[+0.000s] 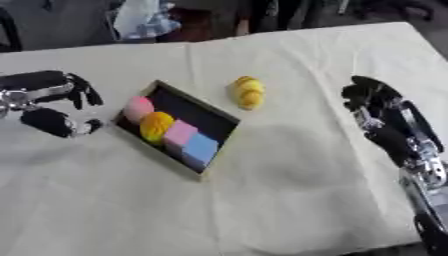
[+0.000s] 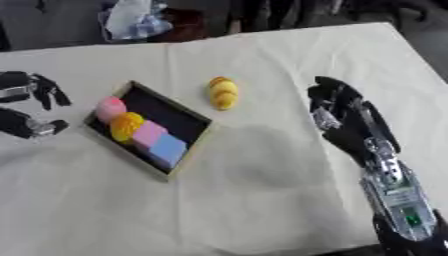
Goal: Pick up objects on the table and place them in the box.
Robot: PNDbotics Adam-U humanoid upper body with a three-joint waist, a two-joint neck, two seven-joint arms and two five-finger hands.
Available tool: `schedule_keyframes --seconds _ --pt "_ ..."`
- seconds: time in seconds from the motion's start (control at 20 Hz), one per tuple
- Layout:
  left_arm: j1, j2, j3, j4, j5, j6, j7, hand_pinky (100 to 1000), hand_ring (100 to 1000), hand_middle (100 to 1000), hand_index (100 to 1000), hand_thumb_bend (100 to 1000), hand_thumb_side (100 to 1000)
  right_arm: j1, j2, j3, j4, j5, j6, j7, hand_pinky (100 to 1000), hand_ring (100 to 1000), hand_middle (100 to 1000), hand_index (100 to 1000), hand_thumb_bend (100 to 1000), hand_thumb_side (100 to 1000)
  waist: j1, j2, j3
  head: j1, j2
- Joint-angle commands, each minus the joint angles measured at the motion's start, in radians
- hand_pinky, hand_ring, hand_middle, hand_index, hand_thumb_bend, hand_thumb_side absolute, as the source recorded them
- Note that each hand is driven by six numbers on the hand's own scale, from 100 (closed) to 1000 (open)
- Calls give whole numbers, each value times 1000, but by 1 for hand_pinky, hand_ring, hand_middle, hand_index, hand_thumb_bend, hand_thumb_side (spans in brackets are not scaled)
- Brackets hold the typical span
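Observation:
A shallow black box [image 1: 206, 111] with a tan rim lies askew left of the table's middle. Inside it sit a pink round piece [image 1: 138, 107], an orange-yellow round piece [image 1: 156, 125], a pink block [image 1: 180, 134] and a blue block [image 1: 201, 147]. A yellow lumpy object [image 1: 248, 92] lies on the cloth just right of the box's far corner. My left hand [image 1: 54, 100] hovers just left of the box, fingers relaxed and holding nothing. My right hand [image 2: 337, 107] hangs to the right of the yellow object, fingers curled downward, holding nothing.
A cream cloth [image 1: 289, 180] covers the table, with wide bare room in front of and right of the box. The table's far edge [image 1: 219, 40] runs along the top, with dark shapes and a bundle of fabric [image 2: 131, 20] behind it.

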Motion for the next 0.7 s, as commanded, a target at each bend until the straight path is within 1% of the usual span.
schedule_keyframes --seconds 0.05,0.1,0.15,0.3,0.4,0.5,0.55,0.6,0.7 --pt "24 40 66 -89 53 42 46 751 608 655 781 131 540 -67 -102 21 19 29 -19 22 802 816 729 863 100 296 -17 -32 9 -10 0" --pt "41 39 80 -113 68 56 62 751 608 655 781 131 540 -91 -127 31 34 32 -24 32 802 816 729 863 100 296 -17 -32 12 -11 -1" --pt "60 30 98 -138 84 70 78 755 605 653 783 100 554 -118 -153 45 50 38 -31 43 804 822 740 882 100 268 -19 -33 20 -16 -1" --pt "122 -8 161 -214 132 103 125 759 599 648 782 100 575 -195 -227 92 116 67 -53 87 808 837 759 900 100 244 -20 -33 39 -31 -2" --pt "147 -8 175 -259 162 128 156 759 599 648 782 100 575 -244 -242 101 164 69 -65 117 808 837 759 900 100 244 -18 -30 38 -29 -5" --pt "160 0 170 -286 196 155 189 759 599 648 782 100 575 -279 -243 103 204 65 -77 140 808 837 759 900 100 244 -17 -29 34 -25 -7" --pt "166 2 167 -295 214 166 207 758 582 628 771 100 638 -289 -245 105 219 64 -81 148 825 880 816 942 100 262 -19 -28 36 -30 -8" --pt "183 -10 179 -313 233 176 226 758 582 628 771 100 646 -307 -257 120 240 72 -77 160 832 894 833 953 100 277 -22 -28 50 -45 -10" --pt "229 -53 222 -360 267 182 260 757 579 625 770 100 660 -355 -277 165 289 99 -59 190 839 911 856 965 100 292 -23 -26 88 -75 -16"
